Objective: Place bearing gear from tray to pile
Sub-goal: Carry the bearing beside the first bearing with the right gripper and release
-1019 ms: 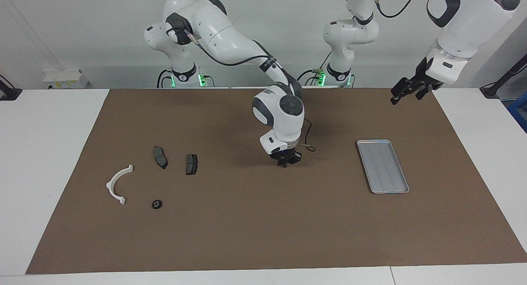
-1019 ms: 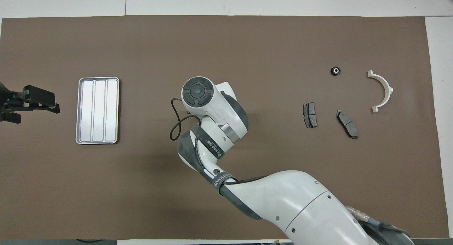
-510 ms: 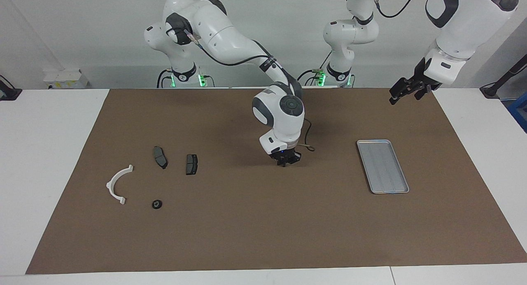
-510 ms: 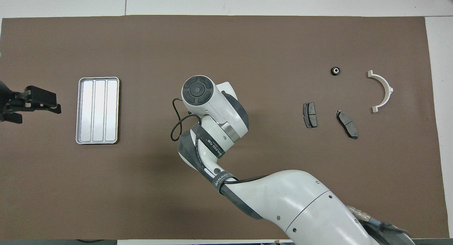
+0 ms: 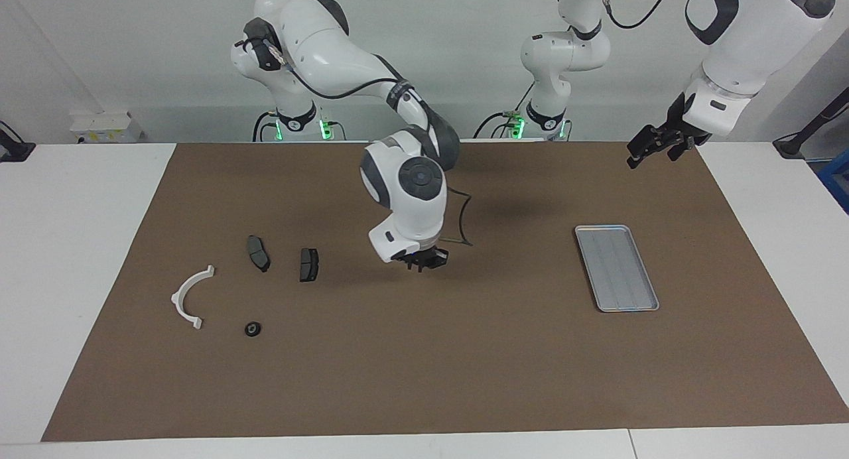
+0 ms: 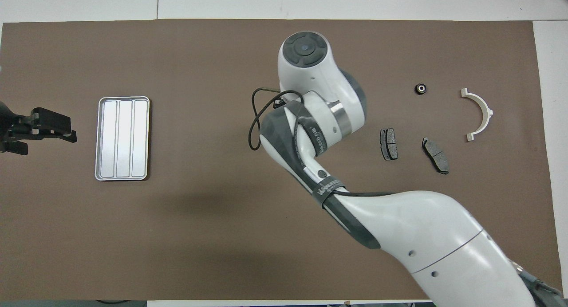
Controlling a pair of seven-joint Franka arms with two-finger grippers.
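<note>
On the brown mat (image 5: 424,379), toward the right arm's end of the table, we see the pile: a white arc (image 5: 190,296) and 2 dark pads (image 5: 258,253) (image 5: 308,264). Taking the arc as our landmark, the bearing gear (image 5: 252,328) lies on the mat just beside the arc's end that is farther from the robots, apart from it and not touching. The first pad sits near the arc and nearer to the robots than it; the second pad lies beside that one, toward the left arm's end. Past the arc, the mat's edge and a strip of white table (image 5: 73,280) lie close.

The tray (image 5: 616,267) rests well apart from the arc, toward the left arm's end, with nothing in it; its ridged floor shows bare in the overhead view (image 6: 122,138).

The right gripper (image 5: 424,260) hangs low over bare mat between the second pad and the tray, closer to the pad. We cannot tell how its fingers stand, and we see nothing in them.

The left gripper (image 5: 653,146) waits in the air over the mat, about midway along the left arm's end, well apart from the arc; its fingers look spread and carry nothing. A broad stretch of mat farther from the robots than the arc lies open.
</note>
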